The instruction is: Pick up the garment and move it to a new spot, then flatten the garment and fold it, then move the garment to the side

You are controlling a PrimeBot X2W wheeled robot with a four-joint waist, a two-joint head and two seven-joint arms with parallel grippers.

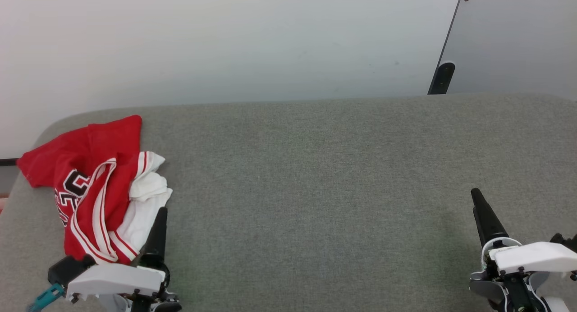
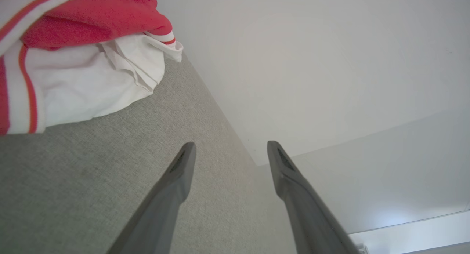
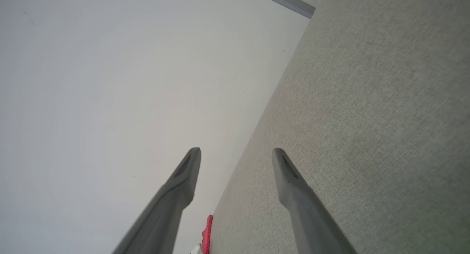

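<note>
Currently the garment (image 1: pixel 97 185) is lying crumpled at the left end of the bench (image 1: pixel 315 176), just beside the left gripper (image 2: pixel 230 145), whose jaws are standing wide and empty. The right gripper (image 3: pixel 235 151) is hanging open, well apart. Judgement: pinching a thick red fold is looking safer than the loose white sleeve.

Premises present as a bare indoor test room or lab rather than a home. Evidence: a broad surface (image 1: pixel 315 176) covered in plain grey fabric with a rounded corner, a blank white wall (image 1: pixel 225 41) behind it, and a pale grey panel (image 1: pixel 518 32) beside a dark post (image 1: pixel 441 77).
</note>
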